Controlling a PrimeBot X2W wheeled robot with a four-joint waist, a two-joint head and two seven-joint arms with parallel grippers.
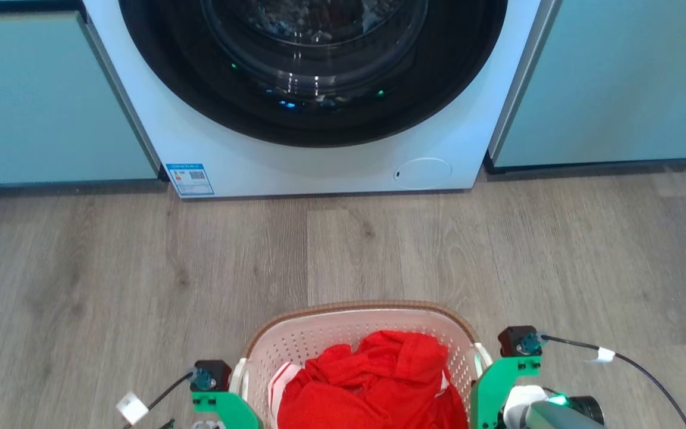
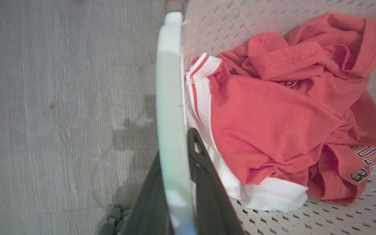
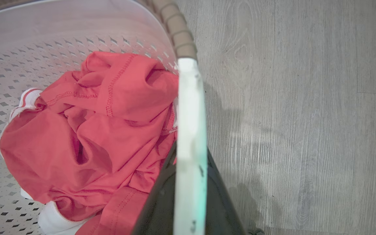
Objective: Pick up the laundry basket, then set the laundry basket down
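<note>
The laundry basket [image 1: 367,307] is at the bottom middle of the head view: white perforated walls, a brown woven-look rim, and a crumpled red and white garment [image 1: 379,381] inside. My left gripper [image 2: 175,147] is shut on its left white handle [image 2: 170,81], one dark finger on each side of the bar. My right gripper [image 3: 190,153] is shut the same way on the right handle [image 3: 189,107]. The arms' green brackets [image 1: 224,405] [image 1: 498,381] flank the basket. Whether its base touches the floor is hidden.
A large white washing machine [image 1: 313,167] with a dark round door stands straight ahead, between teal cabinets [image 1: 39,101] [image 1: 617,83]. Grey wood floor [image 1: 140,268] lies between it and the basket. Thin black cables [image 1: 646,369] run off both wrists.
</note>
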